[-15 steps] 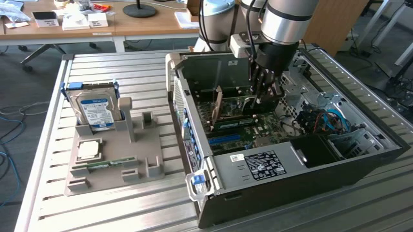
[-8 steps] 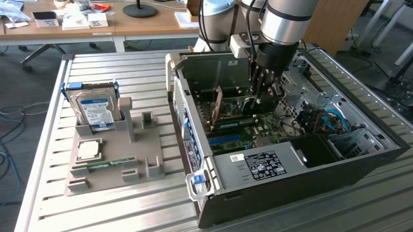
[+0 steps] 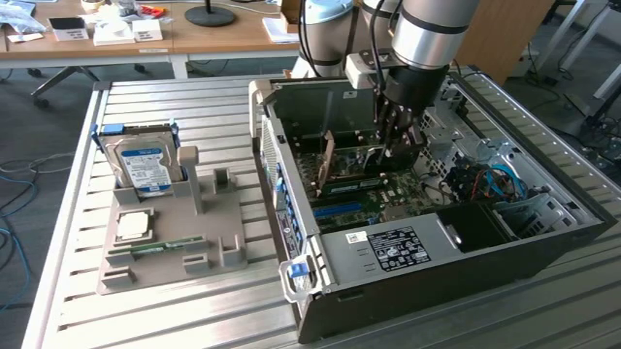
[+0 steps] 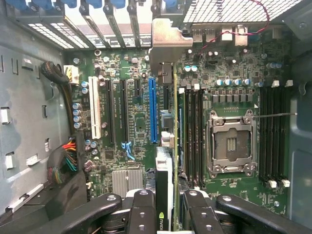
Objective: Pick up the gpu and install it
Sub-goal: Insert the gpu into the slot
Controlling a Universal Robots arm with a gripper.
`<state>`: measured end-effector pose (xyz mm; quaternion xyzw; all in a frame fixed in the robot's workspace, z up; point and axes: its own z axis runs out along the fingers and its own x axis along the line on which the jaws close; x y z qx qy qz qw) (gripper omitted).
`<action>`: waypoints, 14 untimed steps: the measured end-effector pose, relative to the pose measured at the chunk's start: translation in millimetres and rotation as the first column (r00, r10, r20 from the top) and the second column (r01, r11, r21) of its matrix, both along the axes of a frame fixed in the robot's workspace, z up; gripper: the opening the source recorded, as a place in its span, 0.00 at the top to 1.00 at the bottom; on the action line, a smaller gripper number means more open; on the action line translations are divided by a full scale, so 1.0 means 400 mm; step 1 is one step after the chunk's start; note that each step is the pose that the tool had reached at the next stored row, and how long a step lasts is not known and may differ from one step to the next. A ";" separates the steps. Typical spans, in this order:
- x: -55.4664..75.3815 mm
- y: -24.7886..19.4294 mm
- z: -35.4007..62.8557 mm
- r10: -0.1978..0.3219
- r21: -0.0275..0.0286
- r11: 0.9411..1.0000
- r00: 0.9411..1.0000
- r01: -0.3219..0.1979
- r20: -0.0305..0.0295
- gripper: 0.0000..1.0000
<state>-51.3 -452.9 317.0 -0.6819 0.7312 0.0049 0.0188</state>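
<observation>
The arm (image 3: 427, 36) reaches down from the upper middle of the exterior view into the open case (image 3: 543, 240), which lies on its side on the slatted tabletop (image 3: 194, 109). The gripper (image 3: 391, 149) hangs just above the motherboard (image 3: 408, 193). Its jaws are clamped on the gpu (image 3: 354, 166), which stands on edge inside the case, in the middle of that view.

In the wrist view the gripper (image 4: 168, 197) has a black finger on each side of the card. The gpu (image 4: 174, 136) shows edge-on there as a thin green line, with its black cooler (image 4: 161, 214) against one finger. Its pale metal bracket (image 4: 168, 41) is up against the rear slot openings of the case. The card sits over the board between the blue slot (image 4: 153, 109) and the memory slots (image 4: 192, 136) beside the CPU socket (image 4: 231, 144). Whether its lower edge is already in a slot cannot be told.

On the exterior view's left, well apart from the gripper, a grey tray (image 3: 218, 218) sits on the tabletop just beside the case. It holds a hard drive (image 3: 145, 169) with a blue label standing upright, a square chip (image 3: 134, 225) lying flat and a memory stick (image 3: 155, 247) lying on its edge.
</observation>
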 end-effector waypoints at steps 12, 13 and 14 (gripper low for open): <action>-0.004 -0.010 -0.019 0.000 0.000 1.000 1.000 0.000 0.000 0.73; -0.005 -0.011 -0.021 0.000 0.000 1.000 1.000 0.000 0.000 0.73; -0.005 -0.012 -0.023 0.000 0.000 1.000 1.000 0.000 0.000 0.73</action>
